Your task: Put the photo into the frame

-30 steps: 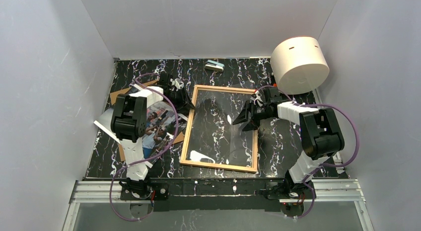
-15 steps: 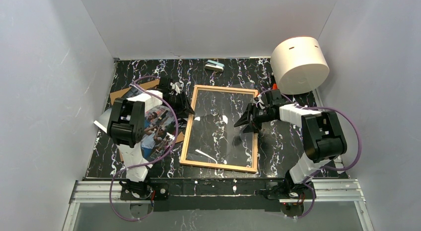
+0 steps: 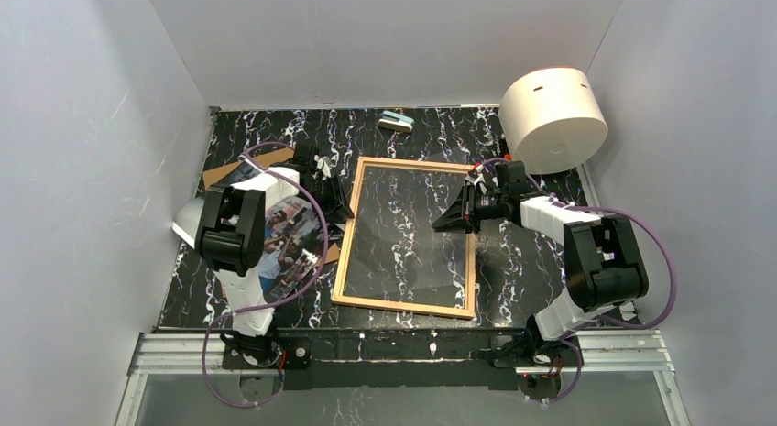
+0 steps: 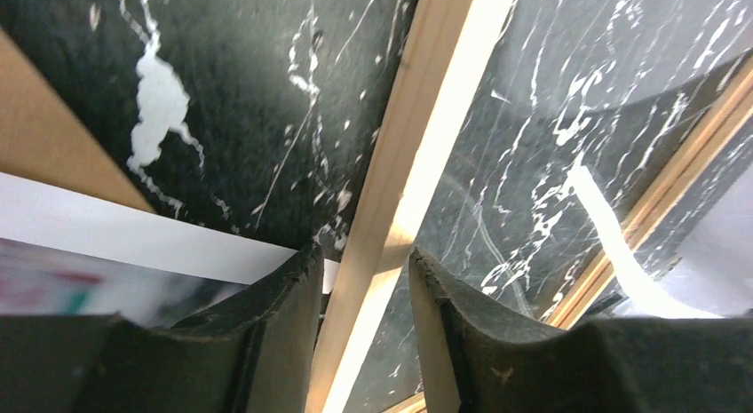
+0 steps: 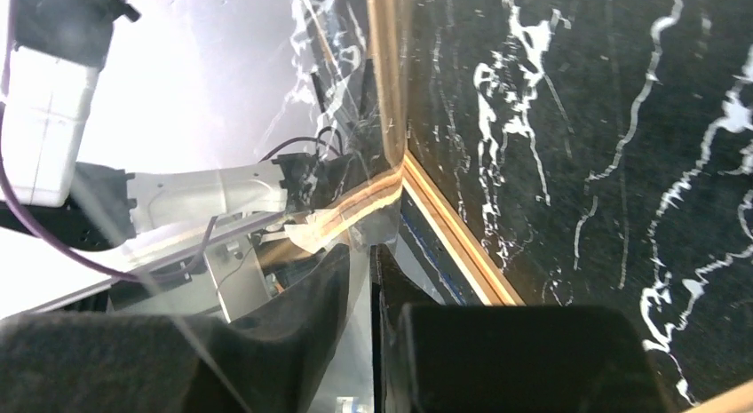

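Jaws of the right end effector [image 5: 362,280] sit nearly closed on the clear pane, above the frame [image 3: 403,306] near its right edge. The left end effector [image 4: 362,280], narrow, straddles the left rail; I cannot tell whether it grips. The photo [image 3: 298,226] lies on the desk [image 3: 522,261] under the left arm. Uneven lifting could twist the frame. One frame, one photo.

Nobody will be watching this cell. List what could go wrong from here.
1. The left jaws straddle only the left rail of the thin light-wood picture frame with its glass pane; moved by that one edge, it may twist or slip.
2. The right jaws stand narrow on the pane by the right rail; squeezing glass could crack it.
3. The white-bordered colour print lies beside the frame, a corner close to the left jaws, and could get dragged.
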`<action>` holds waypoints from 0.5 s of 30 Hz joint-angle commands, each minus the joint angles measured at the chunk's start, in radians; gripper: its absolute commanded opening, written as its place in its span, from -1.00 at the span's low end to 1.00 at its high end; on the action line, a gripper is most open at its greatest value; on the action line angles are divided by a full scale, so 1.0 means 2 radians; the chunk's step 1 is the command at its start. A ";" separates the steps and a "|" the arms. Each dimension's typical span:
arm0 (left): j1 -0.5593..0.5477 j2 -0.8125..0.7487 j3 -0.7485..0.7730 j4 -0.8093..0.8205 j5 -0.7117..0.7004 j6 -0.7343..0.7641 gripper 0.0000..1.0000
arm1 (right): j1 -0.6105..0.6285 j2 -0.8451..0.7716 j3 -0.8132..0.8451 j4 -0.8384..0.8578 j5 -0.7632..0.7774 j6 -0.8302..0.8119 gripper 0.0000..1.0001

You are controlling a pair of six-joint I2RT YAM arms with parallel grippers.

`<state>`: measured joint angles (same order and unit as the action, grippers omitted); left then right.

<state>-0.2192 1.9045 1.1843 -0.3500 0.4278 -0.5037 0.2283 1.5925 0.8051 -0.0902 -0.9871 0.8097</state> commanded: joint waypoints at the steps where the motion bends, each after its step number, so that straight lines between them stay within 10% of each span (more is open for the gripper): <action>1: 0.000 -0.020 -0.020 -0.081 -0.064 0.028 -0.18 | -0.003 -0.029 0.002 0.062 -0.046 0.015 -0.54; 15: -0.001 -0.027 -0.017 -0.078 -0.037 0.026 -0.53 | -0.002 -0.014 -0.024 0.160 -0.065 0.066 -0.52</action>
<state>-0.2218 1.8648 1.1725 -0.4397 0.3920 -0.4831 0.2283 1.5658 0.7696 0.1066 -1.0744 0.8848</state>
